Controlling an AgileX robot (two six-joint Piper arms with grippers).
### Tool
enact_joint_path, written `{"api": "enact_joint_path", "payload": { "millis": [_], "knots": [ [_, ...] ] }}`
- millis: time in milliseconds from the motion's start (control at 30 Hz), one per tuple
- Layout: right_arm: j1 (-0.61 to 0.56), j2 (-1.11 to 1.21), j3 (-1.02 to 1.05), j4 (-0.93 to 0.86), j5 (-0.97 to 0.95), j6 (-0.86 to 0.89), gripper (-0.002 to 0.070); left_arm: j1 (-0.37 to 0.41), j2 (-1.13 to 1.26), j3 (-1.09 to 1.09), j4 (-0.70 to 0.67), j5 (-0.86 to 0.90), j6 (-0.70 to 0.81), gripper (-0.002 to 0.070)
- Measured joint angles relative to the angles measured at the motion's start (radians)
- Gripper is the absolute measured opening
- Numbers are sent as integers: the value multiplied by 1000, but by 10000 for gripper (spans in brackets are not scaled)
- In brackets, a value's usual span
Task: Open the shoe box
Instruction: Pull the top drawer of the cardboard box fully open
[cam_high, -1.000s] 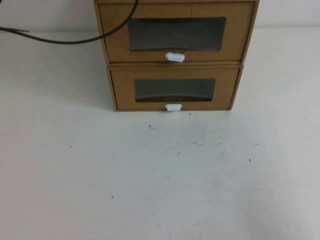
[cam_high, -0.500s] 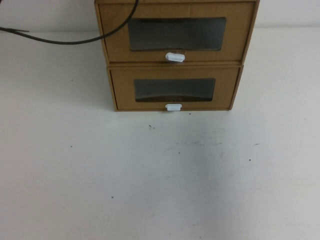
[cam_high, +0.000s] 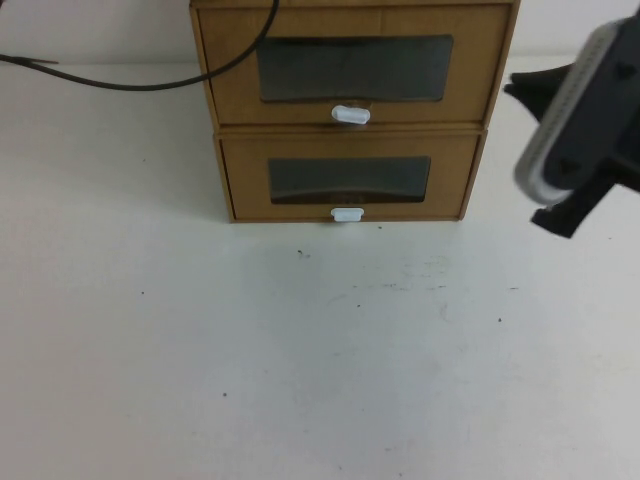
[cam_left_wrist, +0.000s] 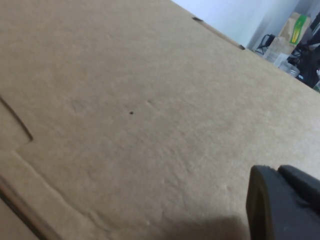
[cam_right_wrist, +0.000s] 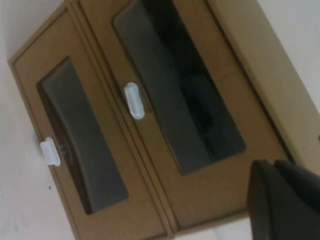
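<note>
Two brown cardboard shoe boxes stand stacked at the back of the table, the upper box (cam_high: 470, 70) on the lower box (cam_high: 245, 185). Each has a dark window and a white pull tab, upper tab (cam_high: 350, 114) and lower tab (cam_high: 347, 214). Both fronts sit flush and closed. My right arm (cam_high: 580, 130) hangs to the right of the boxes. In its wrist view the right gripper (cam_right_wrist: 273, 165) is shut and empty, facing both box fronts (cam_right_wrist: 210, 195). The left gripper (cam_left_wrist: 277, 171) is shut, empty, close over a flat cardboard surface (cam_left_wrist: 125, 100), and is outside the high view.
A black cable (cam_high: 150, 82) runs across the back left of the white table (cam_high: 300, 360) and up over the upper box. The table carries small dark specks in front of the boxes.
My right arm has come into the high view from the right edge, level with the boxes. The boxes and tabs have not moved.
</note>
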Motion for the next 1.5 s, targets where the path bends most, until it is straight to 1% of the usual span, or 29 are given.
{"api": "enact_joint_path", "payload": {
  "millis": [67,133,200,233,300,367,400,467,533,633,700,833,967,1033,1067,1200,1267,1367,1500],
  "knots": [
    [45,71,0,-29,-77,-16,-18,0,0,0,0,0,1,-4],
    [82,136,0,-22,-148,-76,-18,0,0,0,0,7,4,-4],
    [118,192,0,63,-254,-193,-18,0,0,0,0,11,4,-4],
    [146,220,0,161,-329,-301,-18,0,0,0,0,13,4,-4],
    [219,267,-3,442,-526,-577,-18,0,0,0,-2,15,6,-4],
    [313,330,-27,731,-777,-902,-18,0,0,0,-3,17,6,-4],
    [350,365,-39,827,-862,-1028,-18,0,0,0,-3,17,8,-4],
    [401,433,-62,1001,-995,-1173,-18,0,0,0,-3,19,12,-4],
    [429,479,-67,1083,-1027,-1229,-18,0,0,0,-3,22,14,-4],
    [452,515,-70,1115,-973,-1250,-18,0,0,0,-4,34,16,-4],
    [456,519,-70,1110,-913,-1221,-18,0,0,0,-6,41,21,-4],
    [458,520,-70,1039,-878,-1111,-18,0,0,0,-6,47,38,-4],
    [458,520,-70,909,-876,-950,-9,0,0,0,-6,45,50,-4],
    [458,520,-70,842,-862,-889,19,0,0,0,-6,45,53,-4],
    [458,520,-70,811,-855,-867,46,0,0,0,-6,45,53,-4],
    [458,532,-70,710,-856,-798,209,0,0,0,-6,45,53,-4],
    [458,544,-70,672,-892,-783,266,0,0,0,-6,45,58,-4],
    [452,575,-74,623,-952,-770,302,0,0,0,-6,45,62,-4],
    [425,626,-98,601,-976,-766,314,0,0,0,-6,44,62,-4]
  ]
}}
